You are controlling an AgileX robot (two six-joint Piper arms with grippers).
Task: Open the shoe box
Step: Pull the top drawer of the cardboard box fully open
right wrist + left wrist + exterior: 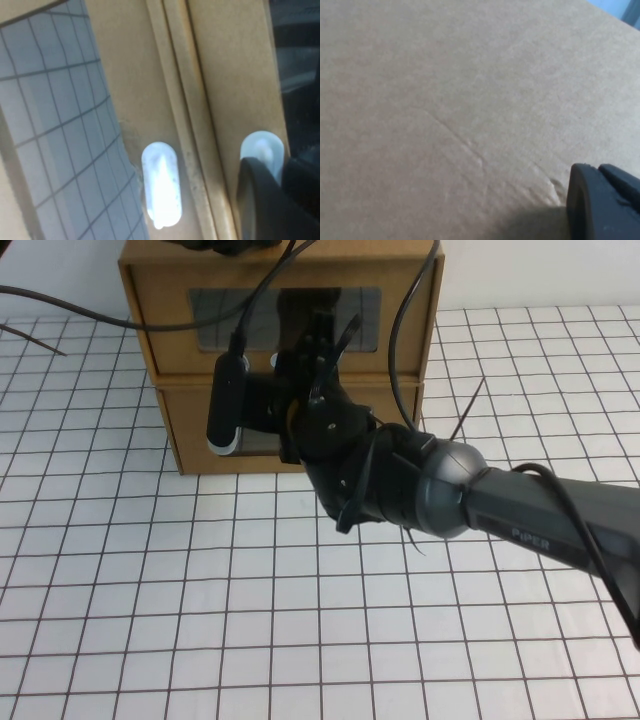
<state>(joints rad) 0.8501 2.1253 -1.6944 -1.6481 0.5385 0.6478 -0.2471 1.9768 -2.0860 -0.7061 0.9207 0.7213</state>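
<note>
Two brown cardboard shoe boxes are stacked at the back of the table, the upper box (170, 310) on the lower box (190, 430). Each has a dark window in its front. My right gripper (322, 335) is at the front of the upper box, over its window. In the right wrist view the right gripper (277, 167) is shut on the upper box's white pull tab (261, 147). The lower box's white tab (161, 185) is free beside it. My left gripper (602, 205) hovers very close to a plain cardboard face (445, 100).
The white gridded table (200, 590) spreads in front of the boxes. My right arm (520, 510) crosses it from the right. Black cables (410, 330) hang over the upper box. A dark part (235, 245) sits on the upper box's top at the frame edge.
</note>
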